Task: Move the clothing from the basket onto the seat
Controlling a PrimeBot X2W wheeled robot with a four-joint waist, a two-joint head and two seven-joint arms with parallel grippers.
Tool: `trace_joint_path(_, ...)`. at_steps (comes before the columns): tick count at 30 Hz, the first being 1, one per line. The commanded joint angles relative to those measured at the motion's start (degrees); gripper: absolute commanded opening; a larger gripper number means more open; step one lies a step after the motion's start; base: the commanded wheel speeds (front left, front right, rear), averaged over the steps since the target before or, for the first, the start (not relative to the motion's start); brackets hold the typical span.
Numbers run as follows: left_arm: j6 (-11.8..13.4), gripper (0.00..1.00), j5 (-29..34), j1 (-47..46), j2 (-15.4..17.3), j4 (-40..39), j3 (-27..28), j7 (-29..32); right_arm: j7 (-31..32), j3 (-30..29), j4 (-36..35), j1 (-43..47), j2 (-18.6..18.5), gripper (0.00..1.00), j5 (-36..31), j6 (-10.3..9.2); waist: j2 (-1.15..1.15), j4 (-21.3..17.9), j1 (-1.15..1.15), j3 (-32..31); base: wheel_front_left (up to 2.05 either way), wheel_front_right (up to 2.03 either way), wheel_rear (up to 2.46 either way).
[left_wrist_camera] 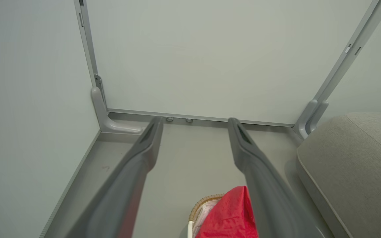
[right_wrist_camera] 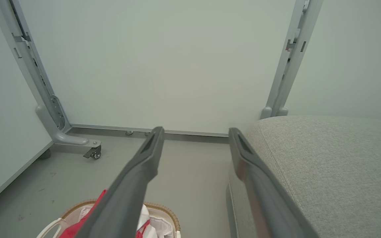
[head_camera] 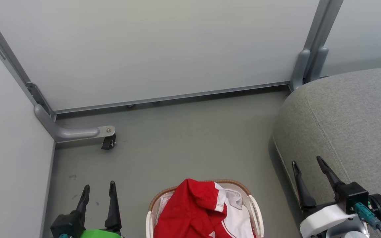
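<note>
The red clothing (head_camera: pixel 195 211) with white panels is heaped in the white basket (head_camera: pixel 256 213) with a brown woven rim, at the bottom middle of the head view. The grey seat (head_camera: pixel 352 125) fills the right side. My left gripper (head_camera: pixel 98 189) stands open to the left of the basket, above the floor, holding nothing. My right gripper (head_camera: pixel 308 162) stands open over the seat's front edge, to the right of the basket, also holding nothing. The left wrist view has the clothing (left_wrist_camera: pixel 232 215) and basket (left_wrist_camera: pixel 199 206) low between my fingers (left_wrist_camera: pixel 144 148), with the seat (left_wrist_camera: pixel 352 165) to the right. The right wrist view has the basket (right_wrist_camera: pixel 164 211) and the seat (right_wrist_camera: pixel 326 165).
White partition panels (head_camera: pixel 164 49) on grey metal frames wall the space behind and to the left. A frame foot with a black caster (head_camera: pixel 108 142) juts onto the grey floor (head_camera: pixel 184 142) at the left. The basket sits on this floor.
</note>
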Motion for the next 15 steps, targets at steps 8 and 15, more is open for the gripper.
trace_joint_path(8,-0.24,1.0,-0.13,0.3,0.38,0.57,0.03,-0.13,-0.29,-0.22,0.12,0.25,-0.32,1.0,0.58,0.0,0.0,0.01,0.0,-0.03,0.0,0.0,0.0)
trace_joint_path(15,-0.32,1.0,-0.09,0.33,0.38,0.49,0.03,-0.13,-0.28,-0.02,-0.03,0.23,-0.33,1.0,0.56,0.0,0.0,0.02,0.0,0.0,0.0,0.0,0.0)
